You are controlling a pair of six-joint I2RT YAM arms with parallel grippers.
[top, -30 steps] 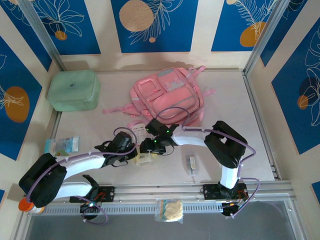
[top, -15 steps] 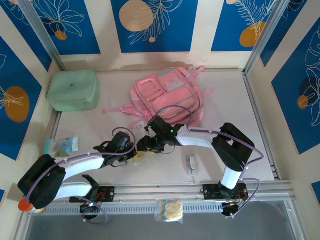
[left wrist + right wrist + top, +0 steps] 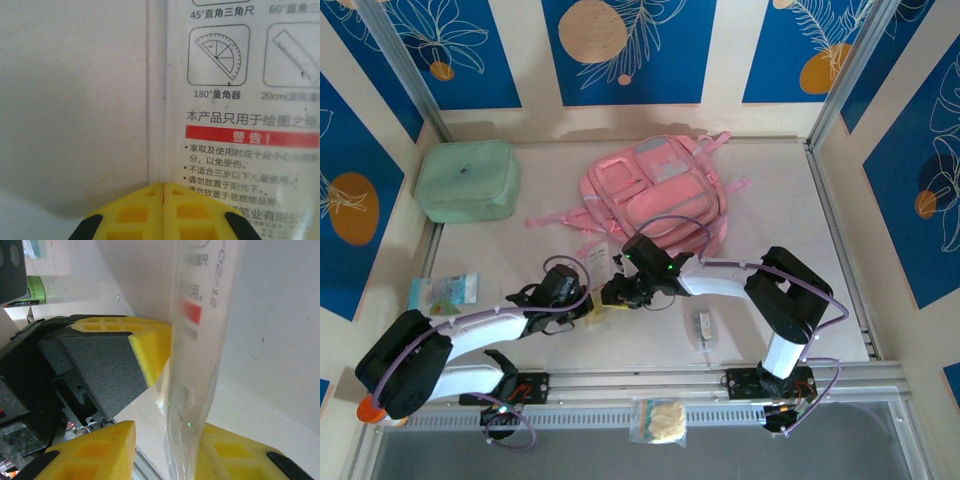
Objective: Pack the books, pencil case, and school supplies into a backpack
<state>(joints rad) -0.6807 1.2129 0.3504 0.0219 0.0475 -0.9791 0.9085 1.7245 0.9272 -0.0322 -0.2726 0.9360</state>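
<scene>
Left pincer [image 3: 163, 192] is pinching the ruler set packet [image 3: 240, 140] by its edge w/ right pincer [image 3: 167, 442] standing spread around it; it's looking light, floppy & slick, prob. wanting a firm flat-side pinch.

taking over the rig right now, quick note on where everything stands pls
Left gripper: shut on the edge of the ruler set packet.
Right gripper: open, its fingers either side of the same ruler set packet with a gap on one side, so not clamped.
Ruler set packet: held on edge between both grippers, just in front of the backpack, not in it.
Backpack: lying front up at the back of the table; cannot tell what is inside.
School supplies item: on the table near the right arm, untouched.
Left: ruler set packet into the backpack, then the small item.
</scene>
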